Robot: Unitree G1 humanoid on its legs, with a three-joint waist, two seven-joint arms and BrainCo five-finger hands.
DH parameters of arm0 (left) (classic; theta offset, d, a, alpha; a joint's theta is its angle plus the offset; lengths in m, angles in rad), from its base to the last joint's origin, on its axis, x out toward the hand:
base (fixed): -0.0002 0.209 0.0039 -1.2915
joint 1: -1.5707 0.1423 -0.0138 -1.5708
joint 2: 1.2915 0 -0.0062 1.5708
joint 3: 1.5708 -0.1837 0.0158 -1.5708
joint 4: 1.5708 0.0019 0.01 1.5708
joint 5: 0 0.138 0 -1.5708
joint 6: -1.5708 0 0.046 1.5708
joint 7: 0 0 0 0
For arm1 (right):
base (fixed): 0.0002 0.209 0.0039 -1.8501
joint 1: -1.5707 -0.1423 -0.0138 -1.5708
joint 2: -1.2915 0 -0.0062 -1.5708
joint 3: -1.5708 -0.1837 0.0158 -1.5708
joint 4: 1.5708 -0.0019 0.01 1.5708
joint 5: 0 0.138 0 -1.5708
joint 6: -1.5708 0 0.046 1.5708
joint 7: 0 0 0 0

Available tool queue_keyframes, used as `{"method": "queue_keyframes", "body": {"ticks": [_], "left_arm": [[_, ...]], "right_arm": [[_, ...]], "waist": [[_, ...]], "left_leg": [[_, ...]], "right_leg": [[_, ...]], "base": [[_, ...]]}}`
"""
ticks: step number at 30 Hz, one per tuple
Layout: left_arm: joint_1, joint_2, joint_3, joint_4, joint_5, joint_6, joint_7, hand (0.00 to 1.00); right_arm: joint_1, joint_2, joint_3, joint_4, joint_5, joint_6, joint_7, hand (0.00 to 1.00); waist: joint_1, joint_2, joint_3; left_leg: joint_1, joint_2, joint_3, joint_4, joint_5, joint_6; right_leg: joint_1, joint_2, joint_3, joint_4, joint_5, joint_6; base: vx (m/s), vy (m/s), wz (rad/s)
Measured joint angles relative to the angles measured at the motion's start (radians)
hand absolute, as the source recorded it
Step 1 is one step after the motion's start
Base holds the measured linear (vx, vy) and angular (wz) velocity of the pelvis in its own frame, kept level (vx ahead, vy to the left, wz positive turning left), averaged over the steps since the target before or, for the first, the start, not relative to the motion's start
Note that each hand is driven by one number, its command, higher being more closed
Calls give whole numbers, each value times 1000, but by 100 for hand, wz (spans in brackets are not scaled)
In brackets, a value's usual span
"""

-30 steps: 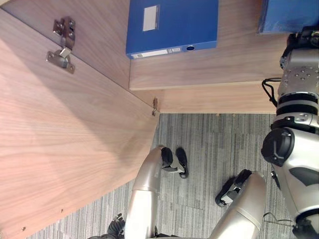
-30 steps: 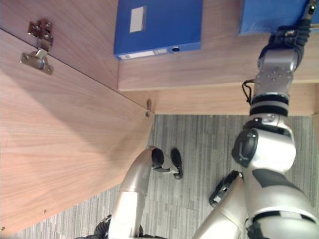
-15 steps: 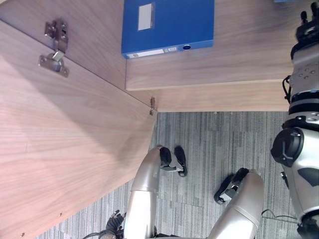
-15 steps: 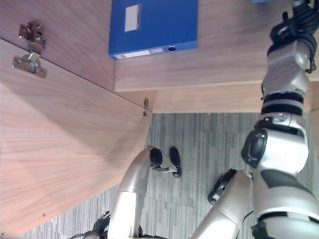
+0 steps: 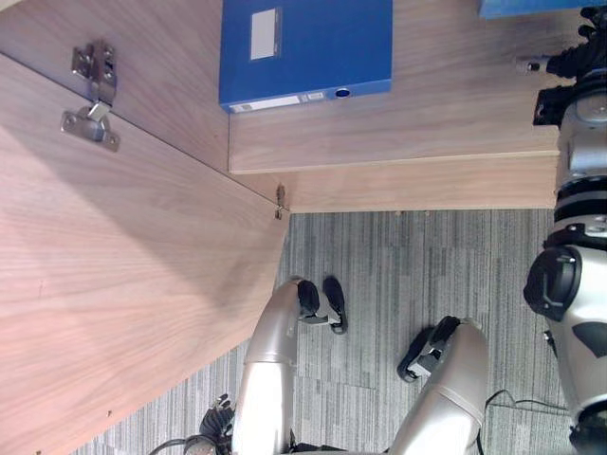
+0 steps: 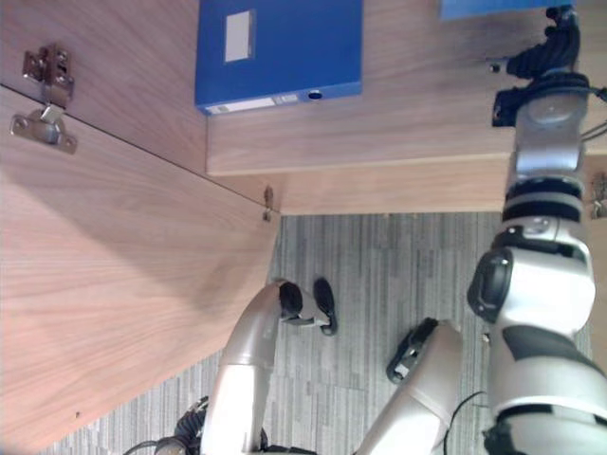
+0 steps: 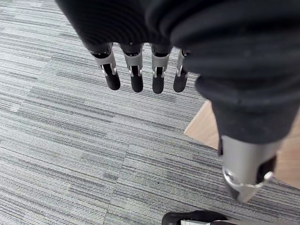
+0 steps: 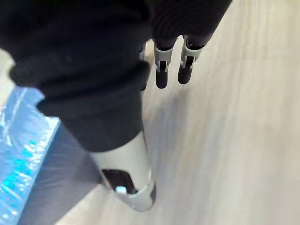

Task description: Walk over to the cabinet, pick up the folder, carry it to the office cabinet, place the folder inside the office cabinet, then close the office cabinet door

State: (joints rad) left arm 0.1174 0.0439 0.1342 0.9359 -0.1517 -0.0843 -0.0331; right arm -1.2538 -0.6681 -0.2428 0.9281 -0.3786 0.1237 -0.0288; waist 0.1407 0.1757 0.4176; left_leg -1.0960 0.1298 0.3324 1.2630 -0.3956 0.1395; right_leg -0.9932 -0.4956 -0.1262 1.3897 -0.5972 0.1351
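Right wrist view is giving the close detail that the head views are cropping: the right hand (image 8: 126, 164) is hovering over the pale cabinet shelf (image 8: 225, 140), fingers straight and apart from the thumb, gripping nothing, with the blue folder (image 8: 23, 159) lying flat just beside the thumb. Head views are catching a strip of that folder at 1 o'clock, its near edge running 9 to 3, long axis unreadable, while a second blue folder (image 5: 303, 47) is lying face up at 12 o'clock, spine facing 6. Left wrist view is showing the left hand (image 7: 136, 75) hanging over grey carpet (image 7: 70, 140), fingers straight, holding nothing.
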Motion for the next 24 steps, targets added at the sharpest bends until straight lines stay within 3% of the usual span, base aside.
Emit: {"method": "queue_keyframes", "body": {"ticks": [5, 10, 13, 18, 24], "left_arm": [[-16, 11, 1, 6, -1, 8, -39, 0], [-29, 25, 4, 9, -1, 13, -67, 0], [-33, 45, 5, 17, -1, 17, -79, 0], [-41, 60, 8, 18, -1, 24, -82, 0], [-49, 68, 15, 46, -1, 38, -79, 0]], "right_arm": [[81, -22, 12, -35, 13, -69, 89, 0], [170, -33, 103, -84, 48, -113, 175, 0], [240, -13, 210, -120, 42, -125, 208, 0], [349, 19, 383, -202, -39, -128, 241, 0], [402, 32, 473, -228, -81, -128, 280, 0]], "waist": [[-7, -9, 5], [-25, -21, 7], [-37, -56, -10], [-49, -91, -40], [-64, -115, -68]], "left_leg": [[19, 7, 5, -7, -1, -1], [51, 23, 14, -30, 1, -5], [79, 34, 28, -55, 3, -9], [127, 51, 42, -91, 5, -15], [155, 50, 52, -119, 8, -19]], "right_leg": [[14, 5, 1, -11, 4, -1], [36, 28, 1, -45, 25, -3], [50, 45, 7, -75, 39, -5], [86, 74, 5, -128, 65, -7], [110, 80, 3, -164, 83, -5]], "base": [[9, -36, -6], [-7, -39, -15], [1, -37, -20], [-4, -45, -19], [-14, -22, -6]]}}
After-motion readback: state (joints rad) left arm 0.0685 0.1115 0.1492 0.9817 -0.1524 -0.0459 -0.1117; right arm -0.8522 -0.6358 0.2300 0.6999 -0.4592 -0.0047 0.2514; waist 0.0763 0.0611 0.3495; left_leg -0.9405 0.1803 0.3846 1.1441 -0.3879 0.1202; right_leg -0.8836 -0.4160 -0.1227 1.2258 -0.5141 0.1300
